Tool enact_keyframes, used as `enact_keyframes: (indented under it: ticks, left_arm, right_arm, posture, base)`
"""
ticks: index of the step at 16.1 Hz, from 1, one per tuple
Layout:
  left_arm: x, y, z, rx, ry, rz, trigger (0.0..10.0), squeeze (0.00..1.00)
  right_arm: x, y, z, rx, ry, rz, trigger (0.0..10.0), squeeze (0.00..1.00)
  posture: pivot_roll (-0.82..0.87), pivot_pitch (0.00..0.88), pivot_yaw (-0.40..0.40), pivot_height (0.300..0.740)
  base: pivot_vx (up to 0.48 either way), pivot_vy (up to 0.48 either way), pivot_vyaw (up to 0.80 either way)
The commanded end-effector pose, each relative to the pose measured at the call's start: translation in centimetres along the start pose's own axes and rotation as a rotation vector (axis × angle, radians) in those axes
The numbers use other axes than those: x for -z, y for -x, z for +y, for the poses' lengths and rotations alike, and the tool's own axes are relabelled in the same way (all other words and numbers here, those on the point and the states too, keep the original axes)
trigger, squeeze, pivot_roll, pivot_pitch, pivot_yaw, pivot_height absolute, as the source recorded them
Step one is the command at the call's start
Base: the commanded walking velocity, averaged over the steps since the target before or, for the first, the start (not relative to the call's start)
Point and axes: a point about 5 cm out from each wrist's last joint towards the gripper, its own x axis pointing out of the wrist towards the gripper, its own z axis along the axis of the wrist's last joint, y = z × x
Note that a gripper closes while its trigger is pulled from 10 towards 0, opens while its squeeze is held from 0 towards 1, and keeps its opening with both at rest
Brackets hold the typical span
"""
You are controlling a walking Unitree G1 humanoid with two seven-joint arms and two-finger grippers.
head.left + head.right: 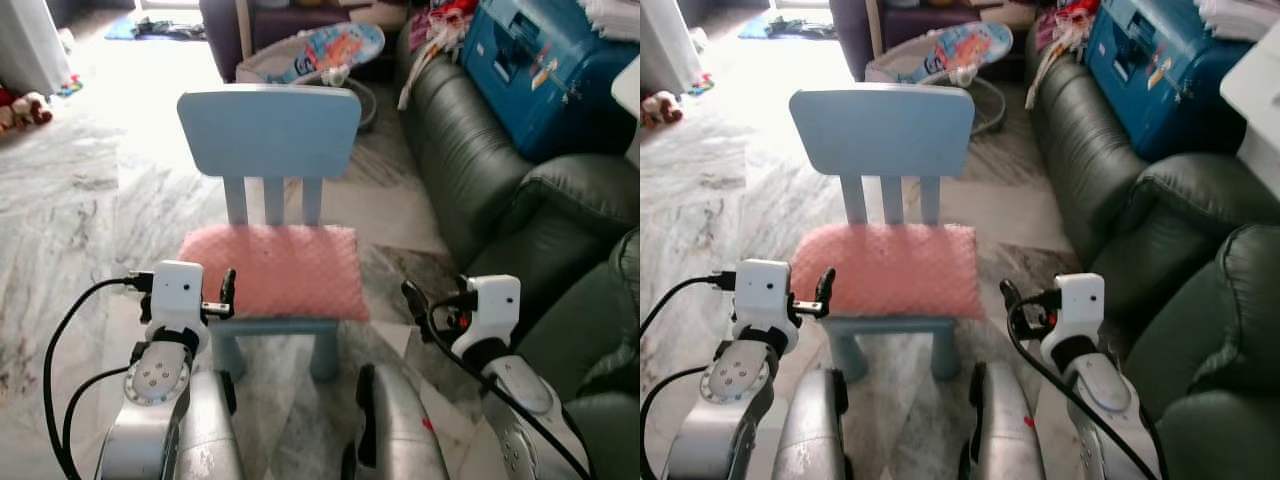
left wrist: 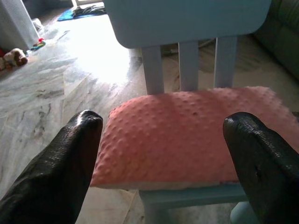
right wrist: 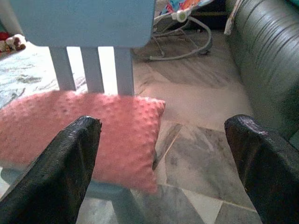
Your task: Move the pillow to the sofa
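Observation:
A pink dotted pillow [image 1: 270, 268] lies flat on the seat of a small light-blue chair [image 1: 268, 130] straight ahead. To the right of the chair runs a dark green leather sofa [image 1: 480, 160]. My left gripper [image 1: 228, 288] hovers at the seat's front left corner, open, its fingers wide apart and aimed at the pillow [image 2: 187, 135]. My right gripper [image 1: 410, 295] is open too and hangs over the floor just right of the chair's front, between chair and sofa. In the right wrist view the pillow's corner [image 3: 117, 135] lies ahead of the spread fingers. Neither gripper holds anything.
A blue case [image 1: 540, 60] and piled clothes [image 1: 440, 25] sit on the sofa's far end. A baby bouncer [image 1: 320, 55] stands behind the chair. Toys [image 1: 25, 108] lie at the far left. Marble floor [image 1: 80, 200] spreads open to the left.

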Motion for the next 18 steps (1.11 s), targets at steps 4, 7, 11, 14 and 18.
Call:
enact_keyframes:
  ticks: [4,7,11,14,18]
  left_arm:
    - [0.3,-0.26,0.93,-0.065,-0.024,0.007,10.0,0.0]
    - [0.18,-0.32,0.94,-0.069,-0.03,-0.001,10.0,0.0]
    - [0.14,-0.35,0.86,-0.07,-0.029,-0.005,10.0,0.0]
    - [0.26,-0.23,0.83,-0.07,-0.028,0.0,10.0,0.0]
    - [0.27,-0.23,0.61,-0.058,-0.027,0.001,10.0,0.0]
  right_arm:
    - [-0.1,-0.34,-0.3,0.009,0.007,-0.006,10.0,0.0]
    - [-0.11,-0.22,-0.83,0.02,0.023,-0.004,10.0,0.0]
    - [-0.13,-0.43,-0.55,0.01,0.035,-0.008,10.0,0.0]
    - [-0.15,-0.32,-0.55,0.002,0.05,-0.01,10.0,0.0]
    - [-0.12,-0.27,-0.64,0.007,0.047,-0.008,10.0,0.0]
  posture:
    - [0.01,0.013,-0.045,0.498]
    - [0.0,0.015,-0.044,0.498]
    - [0.0,0.017,-0.045,0.498]
    - [0.0,0.022,-0.045,0.498]
    - [0.0,0.027,-0.045,0.498]
  base:
    - [0.0,0.068,0.0]
    - [0.295,0.333,0.0]
    - [0.284,0.335,0.0]
    - [0.274,0.32,0.0]
    - [0.137,0.292,0.0]
